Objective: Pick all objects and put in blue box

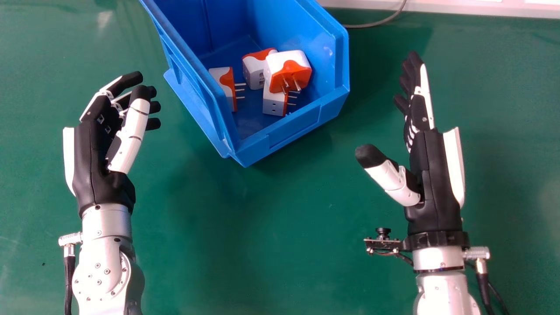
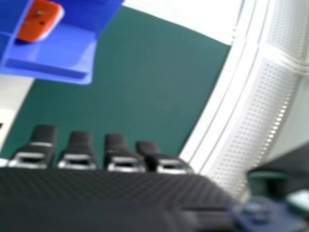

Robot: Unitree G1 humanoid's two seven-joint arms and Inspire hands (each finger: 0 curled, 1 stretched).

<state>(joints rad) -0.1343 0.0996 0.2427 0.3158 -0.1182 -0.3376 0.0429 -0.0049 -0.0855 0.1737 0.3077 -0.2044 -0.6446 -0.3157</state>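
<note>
Sitting by the far edge of the green table [image 1: 262, 240] in the head view, the open blue box [image 1: 302, 127] shows you four white-and-orange plug adapters inside. The first adapter [image 1: 217, 76] lies beside the box's left wall, its prongs pointing right. The second adapter [image 1: 252, 70] is farther back, between the side walls. The third adapter [image 1: 291, 65] rests tilted on top of the fourth adapter [image 1: 272, 103], which lies near the box's near end wall with its prongs also to the right. A thin grey cable [image 1: 376, 24] runs along the table's far edge, right of the box. Your left hand [image 1: 92, 157] is over the table's left part, apart from the box, its fingers loosely bent and holding nothing. Your right hand [image 1: 431, 183] is over the right part, fingers extended and thumb spread well away from them, also holding nothing.

In the right hand view, you see your right hand [image 2: 79, 150] with its fingers apart from the box. An orange face of one adapter shows inside the box; you cannot tell which adapter it is.
</note>
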